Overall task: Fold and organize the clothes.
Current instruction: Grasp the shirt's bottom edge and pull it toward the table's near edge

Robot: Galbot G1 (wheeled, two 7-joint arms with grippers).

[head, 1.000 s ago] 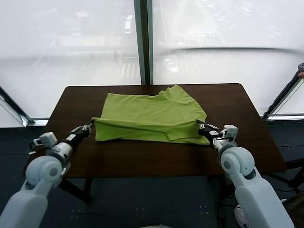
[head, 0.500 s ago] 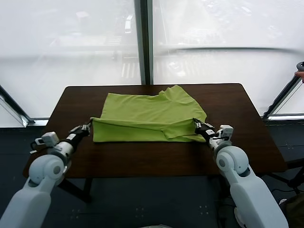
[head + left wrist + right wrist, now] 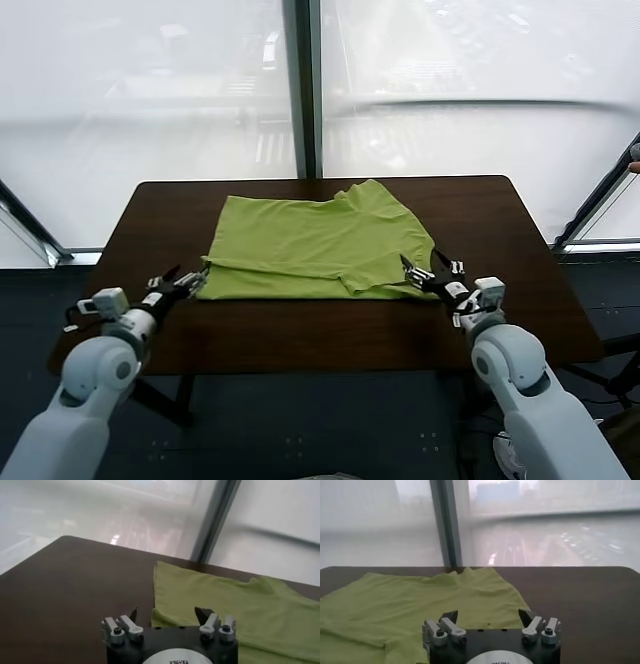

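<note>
Both grippers have let go of the T-shirt's [image 3: 318,247] near corners since the earlier frame, and the lifted near edge has dropped flat. The shirt lies folded in the middle of the dark counter [image 3: 520,250]. The left gripper [image 3: 185,281] sits just off its near-left corner, fingers spread. The right gripper [image 3: 428,270] is at the near-right corner, fingers also spread and holding nothing

Lime-green T-shirt [image 3: 318,247], folded, flat
</note>
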